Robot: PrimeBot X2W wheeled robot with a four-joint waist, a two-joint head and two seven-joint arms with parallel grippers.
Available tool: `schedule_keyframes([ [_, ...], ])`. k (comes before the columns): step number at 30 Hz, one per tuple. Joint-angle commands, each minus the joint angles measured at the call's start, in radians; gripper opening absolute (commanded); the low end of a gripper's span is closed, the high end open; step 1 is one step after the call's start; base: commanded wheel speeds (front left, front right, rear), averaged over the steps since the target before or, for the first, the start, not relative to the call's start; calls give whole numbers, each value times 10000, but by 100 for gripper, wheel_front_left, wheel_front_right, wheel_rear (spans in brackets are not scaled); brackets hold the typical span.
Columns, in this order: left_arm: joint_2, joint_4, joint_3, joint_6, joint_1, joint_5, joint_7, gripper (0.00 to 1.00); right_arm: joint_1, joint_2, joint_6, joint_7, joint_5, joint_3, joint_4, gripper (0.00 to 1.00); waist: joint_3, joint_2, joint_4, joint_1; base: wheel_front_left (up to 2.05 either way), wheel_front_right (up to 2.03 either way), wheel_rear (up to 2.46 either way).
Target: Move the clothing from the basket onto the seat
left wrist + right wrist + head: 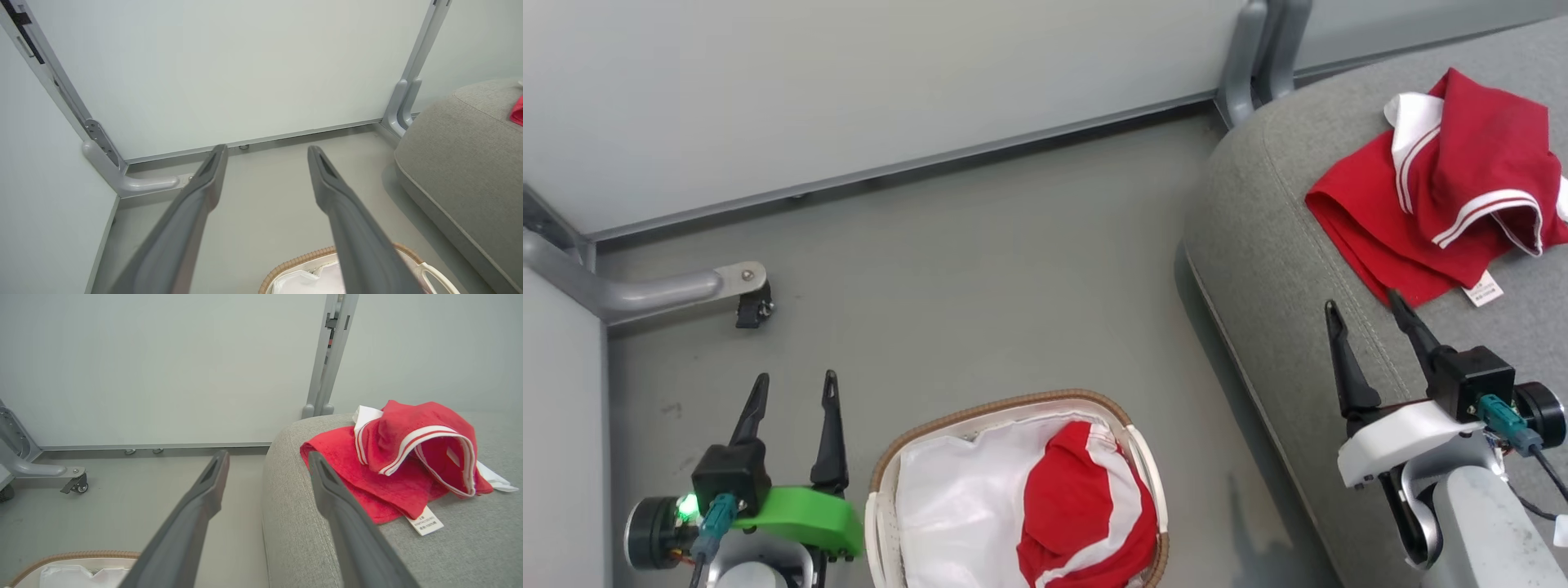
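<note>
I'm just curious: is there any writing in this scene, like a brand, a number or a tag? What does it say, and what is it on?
White label on the red garment lying on the seat: a few lines of dark print, too small and blurred to read.
Basket and the second red garment inside it: no text visible.
No other words, numbers or signs can be made out.

Grey floor (980, 269) meets pale partition panels (849, 82). A metal foot (686, 287) carries a black caster (755, 308).

Red garment (1445, 180) crumpled on grey seat (1274, 269), second garment (1086, 506) in basket (1005, 404)
</note>
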Motion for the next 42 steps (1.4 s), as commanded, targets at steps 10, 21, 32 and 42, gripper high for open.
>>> schedule_keyframes([
  [10,-168,-107,813,-230,1233,242,8,100,870,12,-10,-46,460,624,73,100,-1232,0,754,1,0,0,0],
  [21,-262,-266,895,-418,1829,298,10,100,1093,18,-10,-46,686,1047,216,100,-1404,0,667,1,0,0,0],
  [32,-263,169,-220,-666,649,24,10,100,10,95,-10,-46,647,1308,-111,100,-77,0,161,1,0,0,0],
  [42,-57,983,-1755,-755,-1407,-163,8,100,-1676,410,-10,-46,455,1570,-492,100,2184,0,-810,1,0,0,0],
])
